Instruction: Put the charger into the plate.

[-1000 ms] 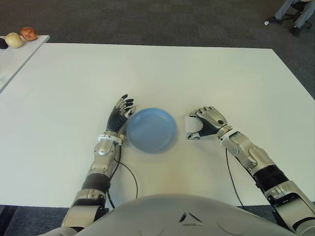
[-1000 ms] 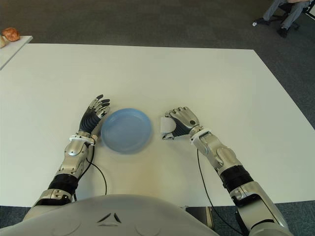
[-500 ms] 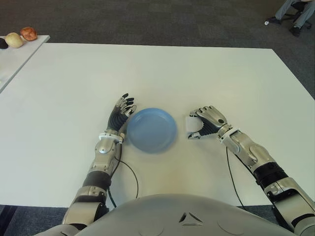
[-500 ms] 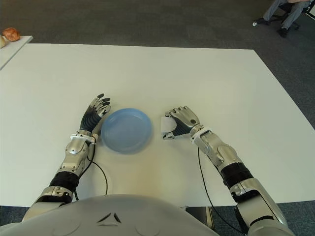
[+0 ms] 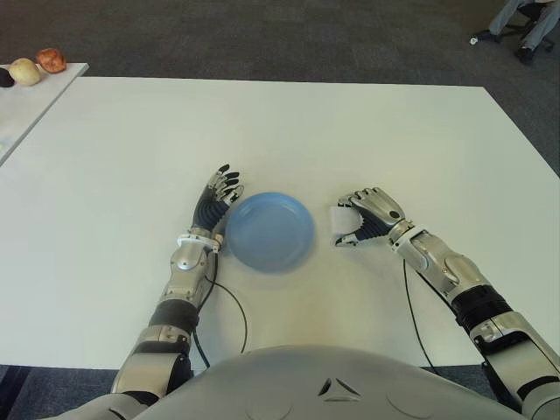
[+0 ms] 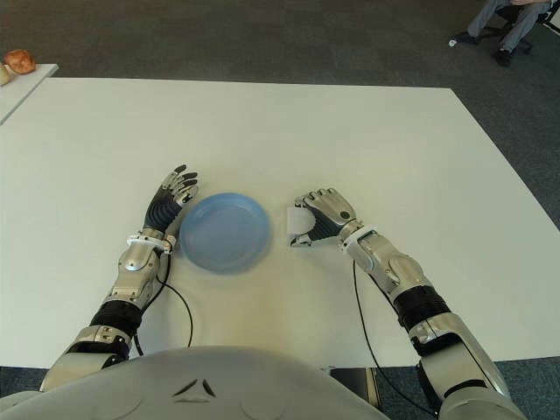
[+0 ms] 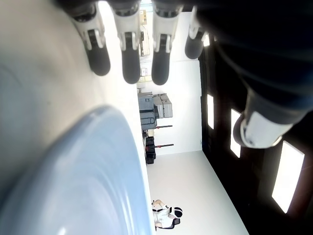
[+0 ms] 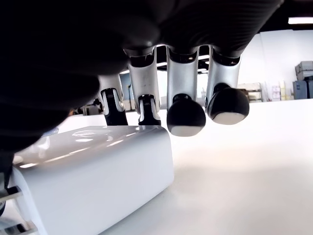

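**Right hand curled over the charger beside the plate**

The white charger (image 5: 340,220) lies on the white table (image 5: 350,131), just to the right of the blue plate (image 5: 269,231) and not in it. The right hand (image 5: 369,216) is curled over the charger, its fingers (image 8: 185,113) bent down around the top edge; whether they actually press on it is hard to tell. In the right wrist view the charger's metal prongs (image 8: 12,230) stick out from one end, and its long axis seems to run roughly level along the table. The left hand (image 5: 216,199) sits just left of the plate, fingers (image 7: 128,58) straight and apart, holding nothing.
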